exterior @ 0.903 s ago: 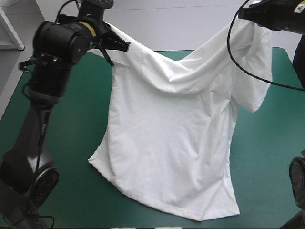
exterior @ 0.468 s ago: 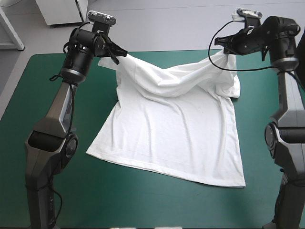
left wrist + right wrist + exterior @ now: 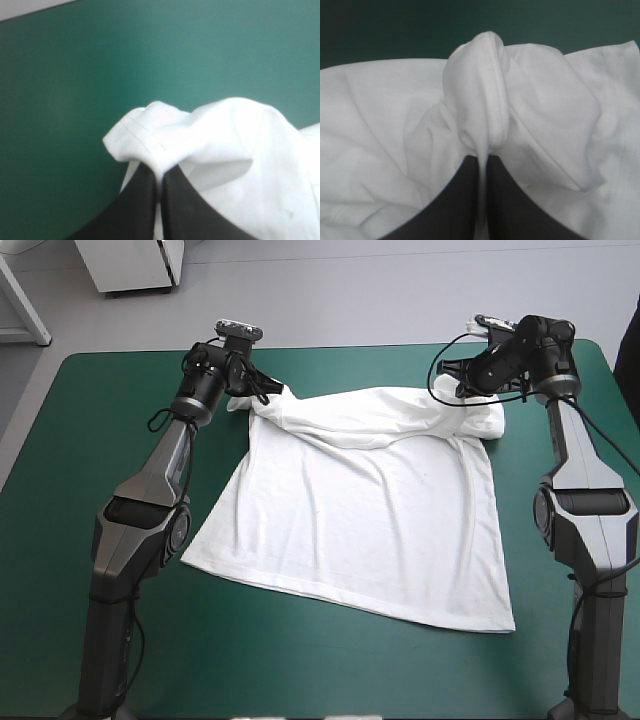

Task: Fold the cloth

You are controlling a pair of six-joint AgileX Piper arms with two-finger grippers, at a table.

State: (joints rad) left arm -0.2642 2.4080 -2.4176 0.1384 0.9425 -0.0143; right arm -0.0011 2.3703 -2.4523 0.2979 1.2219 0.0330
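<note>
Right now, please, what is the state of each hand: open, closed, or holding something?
Left hand: closed, holding the T-shirt.
Right hand: closed, holding the T-shirt.

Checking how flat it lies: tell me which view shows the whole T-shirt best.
The high view: the T-shirt lies spread on the teal-green cover, hem and sides visible, its far corners pinched by the left end effector and right end effector. Each wrist view shows only a bunched fold.

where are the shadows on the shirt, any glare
High view: soft grey shadows in folds of the T-shirt, no glare on the teal-green cover. Left wrist view: shade under the bunch at the left gripper. Right wrist view: grey creases by the right gripper.
</note>
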